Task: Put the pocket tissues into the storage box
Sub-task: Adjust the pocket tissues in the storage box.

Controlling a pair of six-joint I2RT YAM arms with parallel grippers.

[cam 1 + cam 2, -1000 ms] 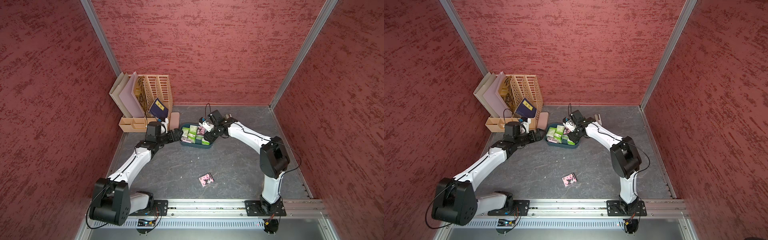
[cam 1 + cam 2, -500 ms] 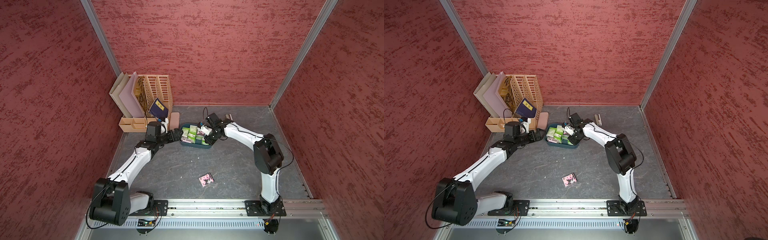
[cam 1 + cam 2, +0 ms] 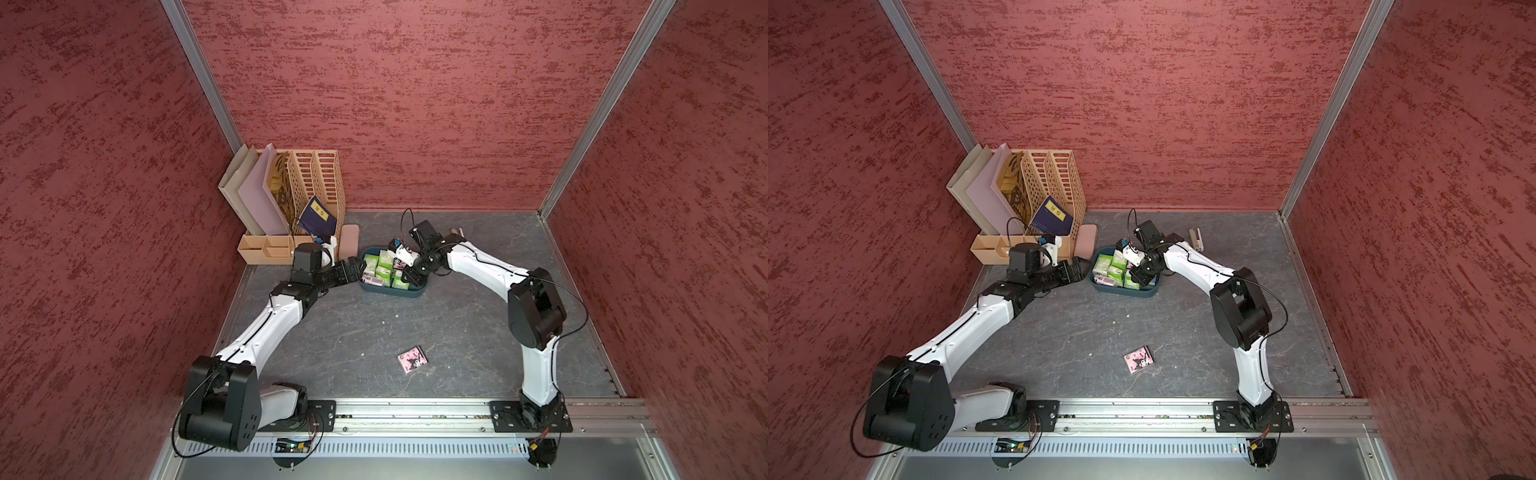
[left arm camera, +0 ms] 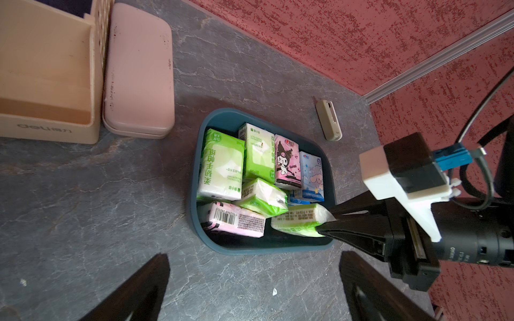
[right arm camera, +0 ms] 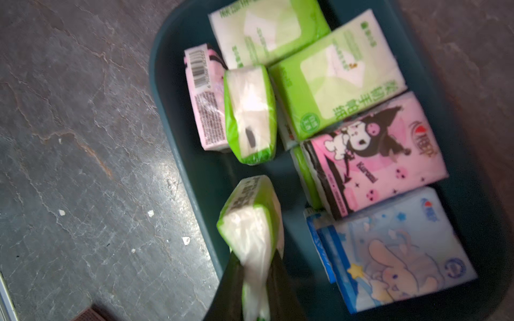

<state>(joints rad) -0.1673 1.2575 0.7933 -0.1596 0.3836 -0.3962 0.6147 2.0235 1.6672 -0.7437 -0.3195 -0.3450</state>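
The dark teal storage box (image 3: 390, 293) (image 3: 1121, 291) sits at the back centre of the table and holds several pocket tissues in green, pink and light blue (image 4: 222, 164) (image 5: 336, 83). My right gripper (image 3: 409, 276) (image 3: 1136, 276) (image 5: 254, 266) reaches into its near right corner. It is shut on the end of a green packet (image 4: 297, 222) (image 5: 250, 216) that tilts just inside the rim. My left gripper (image 3: 355, 268) (image 3: 1077, 268) (image 4: 254, 255) stands open and empty at the box's left side. One pink packet (image 3: 411, 360) (image 3: 1138, 360) lies alone on the table near the front.
A tall beige slotted file organiser (image 3: 316, 187) with folders fills the back left corner. A low beige desk tray (image 3: 270, 249) and a slim pink case (image 3: 349, 241) (image 4: 139, 69) lie next to it. A small beige stapler-like object (image 3: 1196, 239) (image 4: 329, 119) lies behind the box.
The right gripper has shifted to the left over the box and closed on the green packet. The left arm has not moved.
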